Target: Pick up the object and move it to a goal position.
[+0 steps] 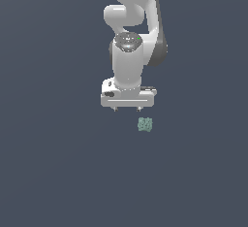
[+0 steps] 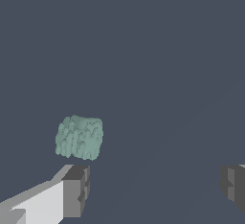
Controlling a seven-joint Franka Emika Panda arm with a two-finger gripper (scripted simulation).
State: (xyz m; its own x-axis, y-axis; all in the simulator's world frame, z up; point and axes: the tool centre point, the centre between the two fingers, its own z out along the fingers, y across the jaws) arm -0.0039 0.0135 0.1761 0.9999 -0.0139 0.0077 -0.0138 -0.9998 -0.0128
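Observation:
The object (image 1: 145,124) is a small pale teal-green, bumpy, roughly cubic lump lying on the dark grey-blue floor. In the exterior view it sits just below my white gripper (image 1: 127,108) and toward the exterior view's right. The gripper points down, its two short fingertips spread wide and empty. In the wrist view the object (image 2: 79,137) lies beyond one grey fingertip (image 2: 76,190), outside the gap between the fingers. The other fingertip (image 2: 233,186) shows at the frame's edge. The gripper (image 2: 154,189) touches nothing.
The white arm (image 1: 131,22) rises behind the gripper to the top of the exterior view. The floor is a plain dark grey-blue surface with no other objects in view.

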